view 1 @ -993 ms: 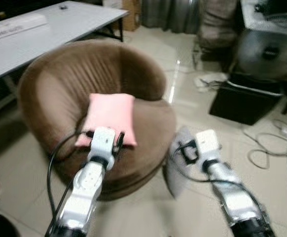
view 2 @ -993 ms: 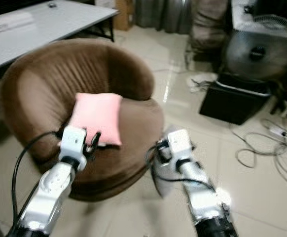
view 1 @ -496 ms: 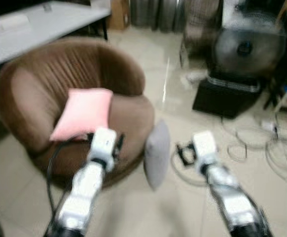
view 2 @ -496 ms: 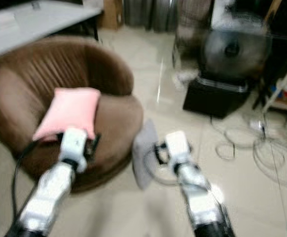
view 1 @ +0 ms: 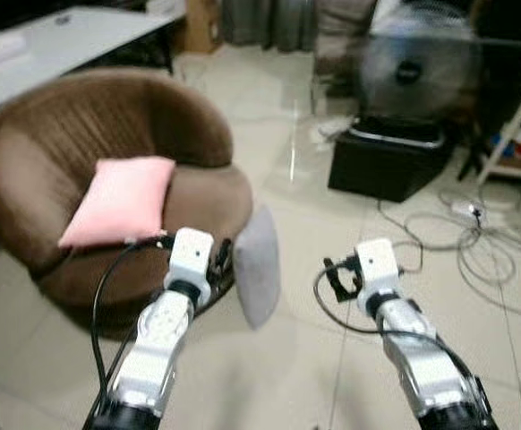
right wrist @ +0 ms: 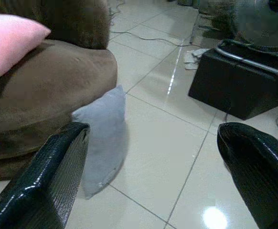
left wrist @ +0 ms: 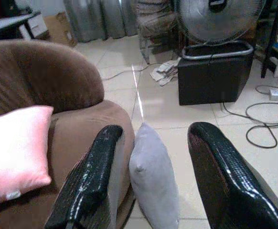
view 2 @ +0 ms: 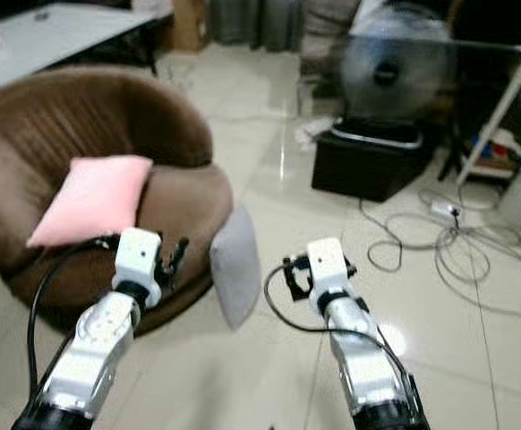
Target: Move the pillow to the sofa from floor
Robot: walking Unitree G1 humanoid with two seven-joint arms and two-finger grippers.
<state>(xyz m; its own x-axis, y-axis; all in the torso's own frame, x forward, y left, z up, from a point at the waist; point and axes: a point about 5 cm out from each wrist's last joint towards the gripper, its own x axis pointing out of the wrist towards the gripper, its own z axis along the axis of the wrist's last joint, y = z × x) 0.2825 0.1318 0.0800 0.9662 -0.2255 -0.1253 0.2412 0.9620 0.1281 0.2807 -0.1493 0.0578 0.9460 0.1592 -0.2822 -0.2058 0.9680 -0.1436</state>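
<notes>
A grey pillow (view 1: 256, 266) stands on edge on the tiled floor, leaning against the front right of the round brown sofa (view 1: 90, 116). A pink pillow (view 1: 122, 199) rests on the sofa seat against the backrest. My left gripper (view 1: 217, 258) is held out just short of the sofa's front edge, open, its fingers (left wrist: 91, 176) framing the grey pillow (left wrist: 153, 176) with nothing between them. My right gripper (view 1: 337, 273) hovers over the floor to the right of the grey pillow (right wrist: 103, 133), also open and empty.
A black box (view 1: 386, 161) with a fan (view 1: 413, 67) on it stands on the floor at the back right. Loose cables (view 1: 475, 251) and a power strip (view 1: 468, 210) lie at the right. A white table (view 1: 55, 40) stands behind the sofa.
The camera has swung right and the sofa now sits further left. The grey pillow has come fully into sight between the arms. Both arms keep the same pose.
</notes>
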